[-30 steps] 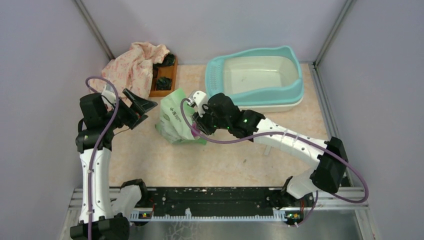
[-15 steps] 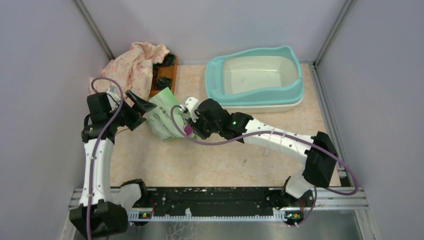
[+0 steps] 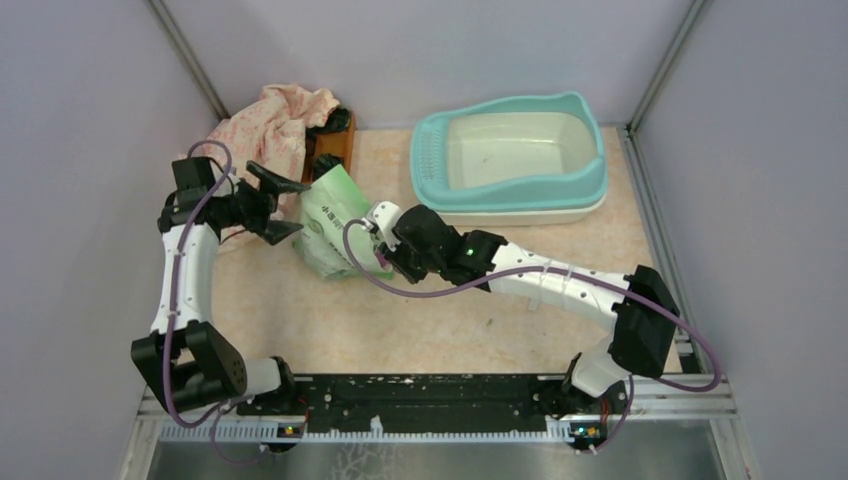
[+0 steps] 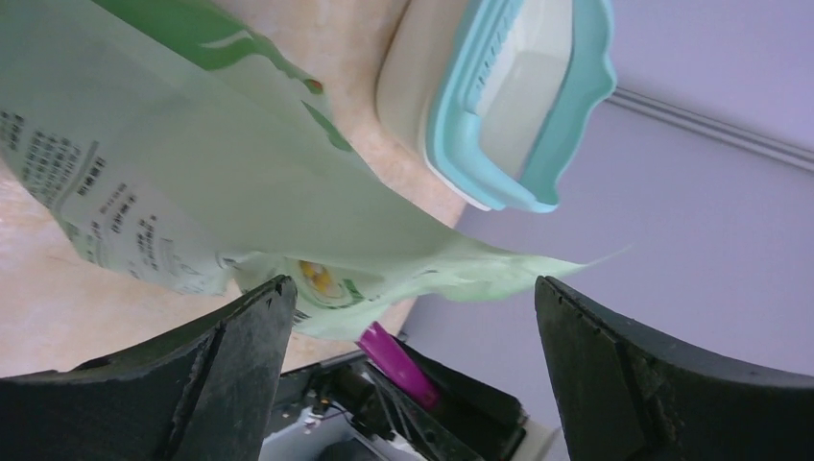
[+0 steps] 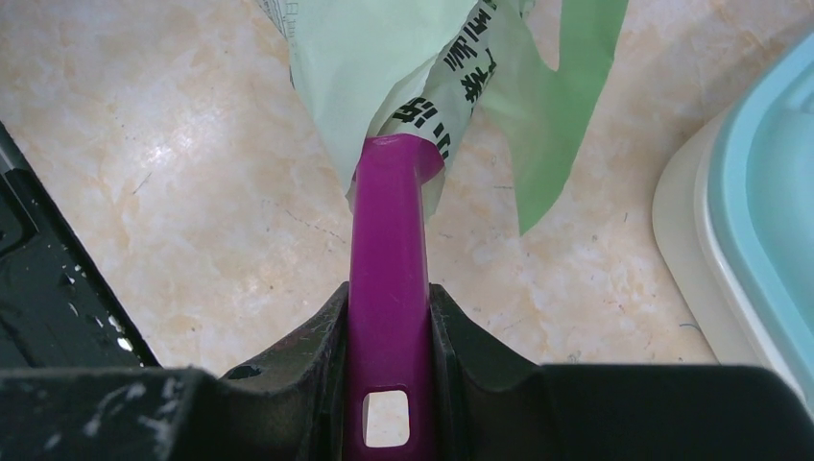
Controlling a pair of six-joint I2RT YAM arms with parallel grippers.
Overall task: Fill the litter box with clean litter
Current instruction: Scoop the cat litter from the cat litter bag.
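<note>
Beige marbled tabletop (image 3: 450, 320), lilac walls (image 3: 420, 50); left jaws gape empty, right jaws clamp purple scoop (image 5: 388, 250).

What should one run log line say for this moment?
left gripper: open, beside green bag | right gripper: shut on purple scoop, scoop's far end inside bag | litter box: basin looks empty

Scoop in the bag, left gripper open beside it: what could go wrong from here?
1. The left gripper is open around the bag edge, not gripping. The bag is loose, so the scoop, shut in the right gripper, might drag or tip it.
2. The litter box stands apart from the bag, across the table; granules could spill on the way.
</note>
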